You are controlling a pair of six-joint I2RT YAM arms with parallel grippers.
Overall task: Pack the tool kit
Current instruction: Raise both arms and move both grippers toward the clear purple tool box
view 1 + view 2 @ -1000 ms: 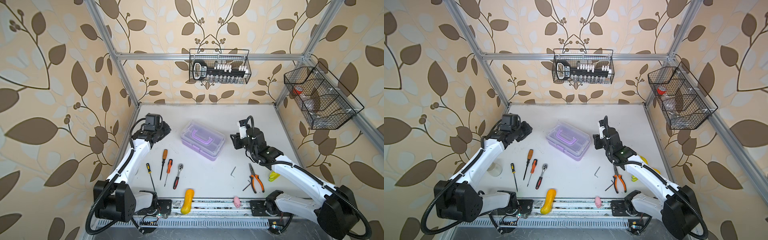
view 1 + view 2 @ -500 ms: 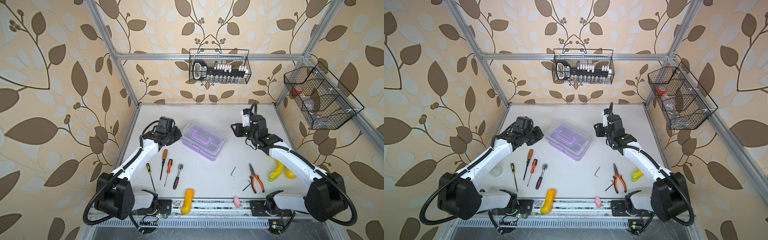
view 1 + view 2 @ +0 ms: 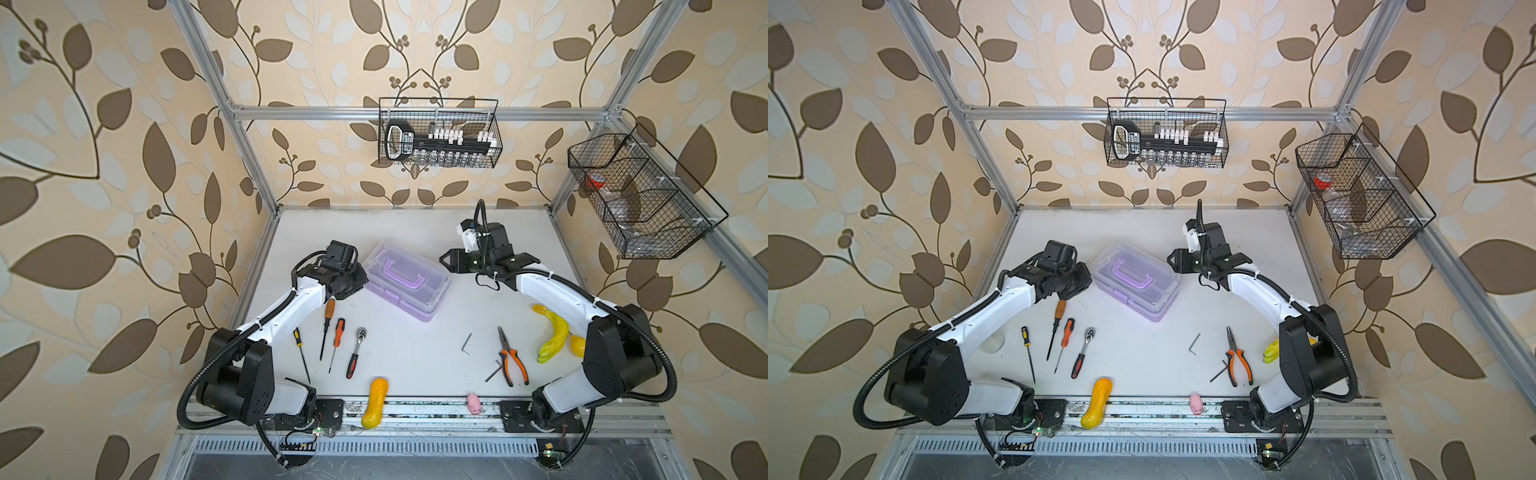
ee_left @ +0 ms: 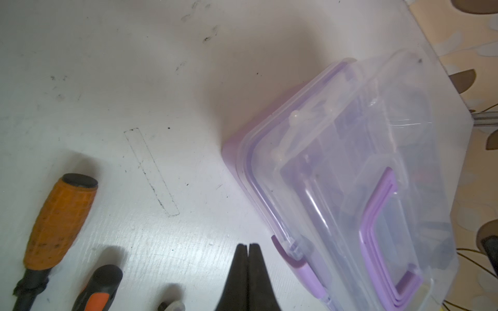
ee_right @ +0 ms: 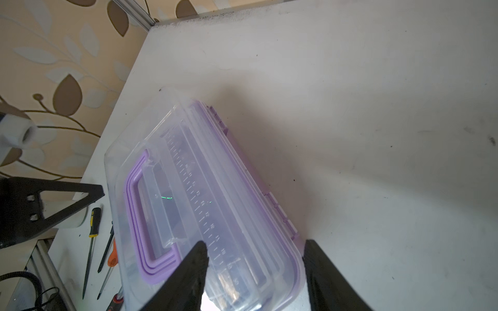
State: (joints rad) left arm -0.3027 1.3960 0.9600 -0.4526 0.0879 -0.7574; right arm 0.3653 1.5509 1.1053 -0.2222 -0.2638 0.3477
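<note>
At the left gripper (image 4: 247, 246), two black tapered fingers are pressed flat together with nothing between them. The tips sit just beside the lilac latch (image 4: 310, 274) at a corner of the tool kit (image 4: 350, 175); contact cannot be confirmed.

At the right gripper (image 5: 255, 243), the matte black fingers stand moderately apart, empty, framing the kit's near end in the right wrist view. Whether either finger touches it cannot be told.

Tool kit: a rectangular box with rounded corners, a lilac base and a glossy clear lid (image 5: 229, 194) moulded with ruler marks. Its purple U-shaped handle (image 5: 133, 210) lies folded flat. The lid is down. In both top views the kit (image 3: 407, 282) (image 3: 1136, 282) sits diagonally on the white table (image 3: 395, 232), between the two grippers. Its contents are blurred through the plastic.

Table surface: smooth, scuffed with dark specks.

Nearer the left arm lie a screwdriver with a rough orange-brown handle (image 3: 329, 309), an orange-and-black screwdriver (image 3: 340, 328), a yellow-and-black screwdriver (image 3: 296, 337) and a chrome ratchet (image 3: 357, 349), each apart from the others. The left wrist view cuts off their shafts.

Nearer the right arm lie orange-handled pliers (image 3: 513, 361) and two bent hex keys (image 3: 467, 345). A yellow banana toy (image 3: 555, 336) is partly hidden by that arm.

A black wire basket (image 3: 438, 133) hangs on the rear rail.
</note>
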